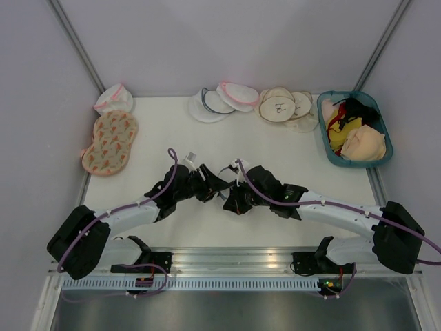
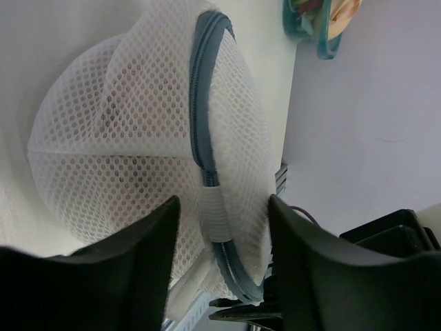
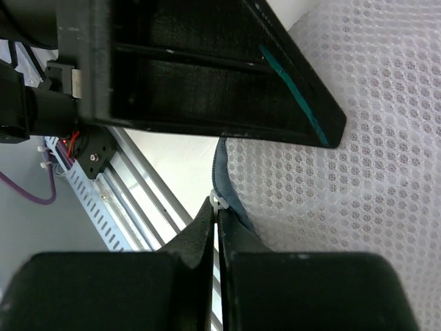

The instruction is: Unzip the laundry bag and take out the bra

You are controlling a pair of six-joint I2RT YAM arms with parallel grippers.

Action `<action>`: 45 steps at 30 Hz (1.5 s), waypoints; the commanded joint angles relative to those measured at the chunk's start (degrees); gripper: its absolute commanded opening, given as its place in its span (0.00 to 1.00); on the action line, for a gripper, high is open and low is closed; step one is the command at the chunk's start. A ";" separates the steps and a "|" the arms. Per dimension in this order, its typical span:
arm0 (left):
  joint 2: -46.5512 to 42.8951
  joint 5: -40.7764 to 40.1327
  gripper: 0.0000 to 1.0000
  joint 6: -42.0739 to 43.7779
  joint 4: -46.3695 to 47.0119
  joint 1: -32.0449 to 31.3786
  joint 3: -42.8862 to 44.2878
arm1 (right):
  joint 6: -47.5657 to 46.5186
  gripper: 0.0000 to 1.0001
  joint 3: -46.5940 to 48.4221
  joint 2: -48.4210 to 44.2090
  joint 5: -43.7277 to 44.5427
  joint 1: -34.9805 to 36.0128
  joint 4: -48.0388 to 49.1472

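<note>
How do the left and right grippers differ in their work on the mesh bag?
The left gripper's jaws stand apart around the laundry bag's zip rim, still closing on it, while the right gripper's jaws are pressed together. The left gripper takes in mesh on both sides of the rim. The right gripper nips only a small pale zip tab. Both work the same bag, close together.

laundry bag (image 2: pixel 124 152), white mesh; grey zip (image 2: pixel 200 103)
</note>
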 commanded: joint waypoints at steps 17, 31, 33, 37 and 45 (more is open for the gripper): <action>-1.57 -0.93 0.02 15.78 -6.51 10.93 4.74 | -6.29 0.00 6.03 9.86 7.79 0.98 -20.08; 18.63 28.58 0.02 40.92 -19.40 15.43 21.77 | -1.19 0.00 15.51 22.77 49.46 -4.81 -31.52; 22.75 30.37 0.02 42.07 -20.31 15.43 25.37 | -0.93 0.00 16.93 23.58 51.92 -5.60 -31.52; 25.76 26.96 0.02 42.16 -20.48 15.52 29.25 | 0.39 0.00 17.90 20.34 54.84 -5.70 -31.35; 16.21 6.25 0.80 34.70 -23.82 15.26 25.84 | -2.33 0.00 12.72 9.43 44.48 -5.78 -26.78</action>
